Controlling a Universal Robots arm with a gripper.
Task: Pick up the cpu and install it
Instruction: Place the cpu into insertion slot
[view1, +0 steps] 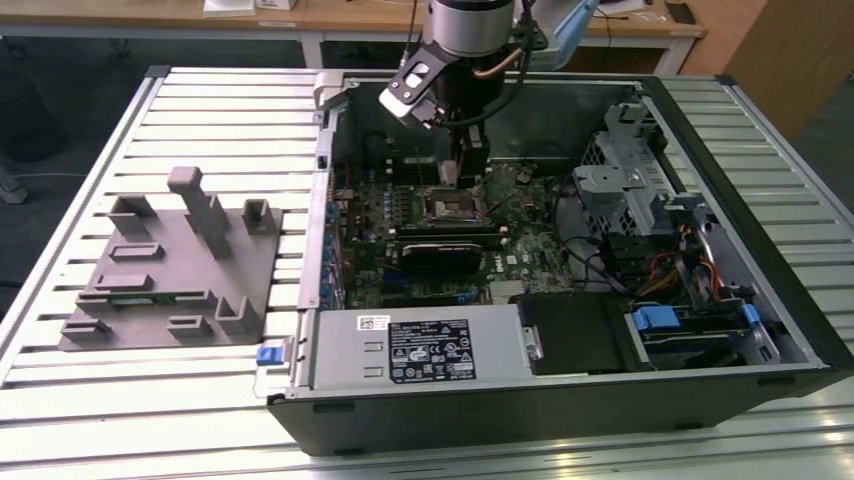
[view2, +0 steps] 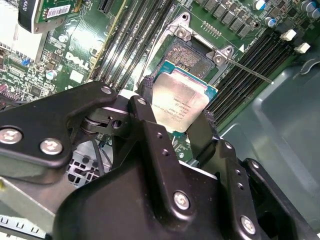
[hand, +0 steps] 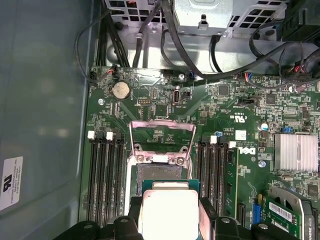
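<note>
**A:** Inside the PC case (view1: 534, 425), over the motherboard (hand: 160, 107): where's the cpu (view2: 185, 97)?

**B:** Clamped in the gripper (view2: 176, 104). Two black fingers (view2: 200, 137) pinch it on opposite edges, lid facing the wrist cams. It's square, so no long axis to speak of.

**A:** And vs. the socket (hand: 162, 175)?

**B:** That's the key bit. In the first wrist view the chip covers the socket's near edge, w/ the rest of the dark pin field showing beyond it. Looks roughly flat to the board, sides approx. parallel to the socket's. I'd say held apart from it, not seated, but can't judge the gap.

**A:** Socket open?

**B:** Yes. The metal load frame (hand: 162, 123) is hinged up at the far edge, and the thin lever rod (view2: 250, 72) sticks out to the side.

**A:** Materials?

**B:** Chip has a pale brushed-metal lid and a thin teal-green rim; rigid, smooth. Fingers are matte black metal w/ screw heads. Black RAM slots (hand: 105, 175) flank the socket on both sides.

**A:** Anything else?

**B:** A grey plastic block w/ posts (view1: 174, 260) on the slatted table, at the exterior view's left, well apart from the arm.
</note>
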